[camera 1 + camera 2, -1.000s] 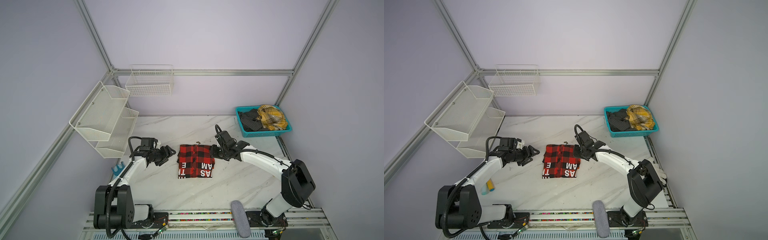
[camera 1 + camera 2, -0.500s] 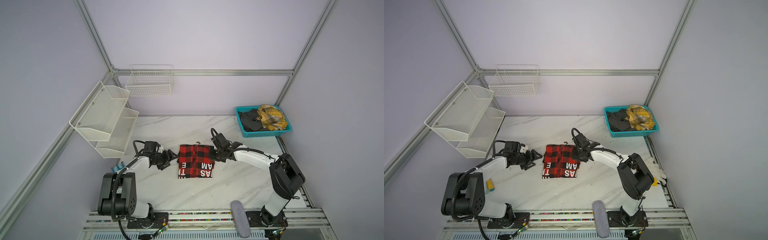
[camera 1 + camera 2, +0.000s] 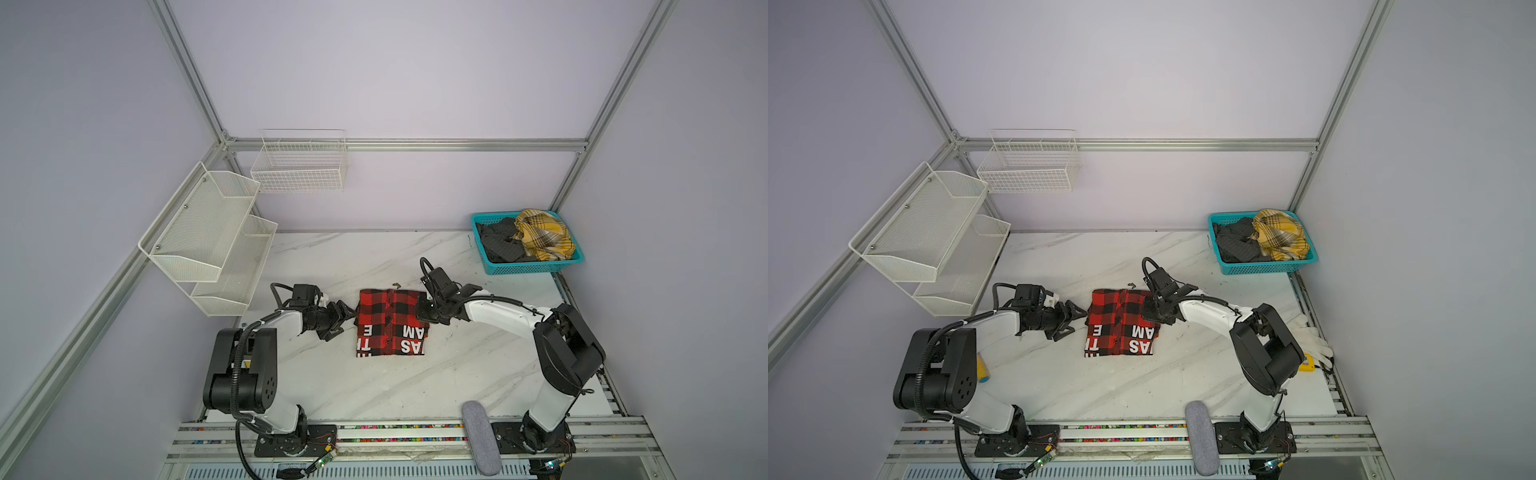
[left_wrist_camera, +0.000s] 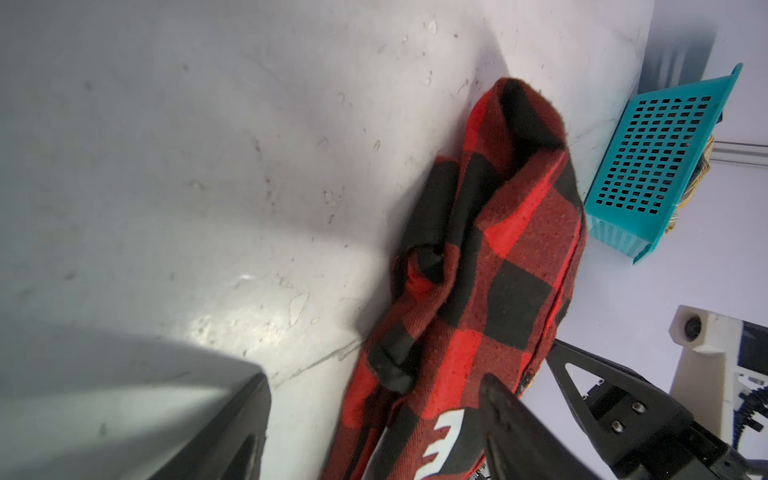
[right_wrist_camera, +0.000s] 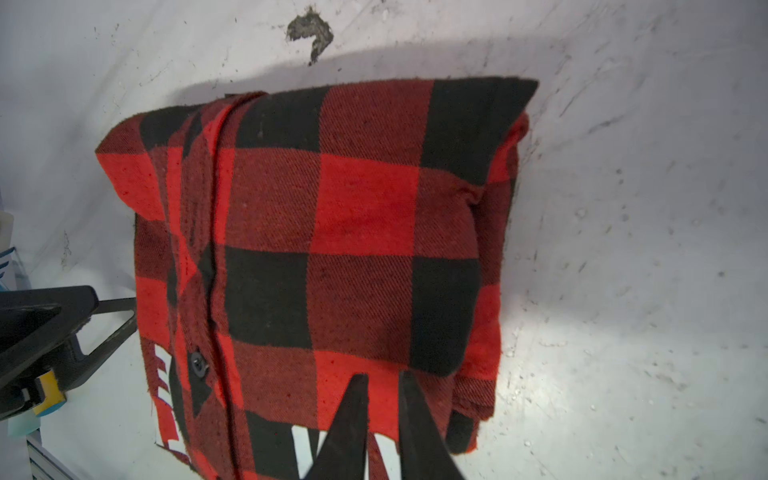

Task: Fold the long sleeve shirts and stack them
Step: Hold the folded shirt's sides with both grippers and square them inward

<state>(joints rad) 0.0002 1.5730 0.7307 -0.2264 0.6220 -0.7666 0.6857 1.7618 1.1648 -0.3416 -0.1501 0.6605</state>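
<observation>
- Folded red-and-black checked cloth shirt (image 3: pixel 390 322) with white letters is lying mid-way across the white marble table (image 3: pixel 374 395).
- Left gripper (image 3: pixel 345 321) is gaping wide just beside its left edge.
- Right gripper (image 5: pixel 385 378) is hovering over its right side with its jaws narrow. Can't tell if it's gripping.

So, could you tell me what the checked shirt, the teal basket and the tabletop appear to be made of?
The checked shirt looks like woven, flannel-like cloth, matte; twill weave and fuzzy edges show. The teal basket is likely moulded plastic, smooth, with regular punched slots. The tabletop is a marble-look surface with grey veins, slightly glossy; real stone or laminate, I cannot tell.
</observation>
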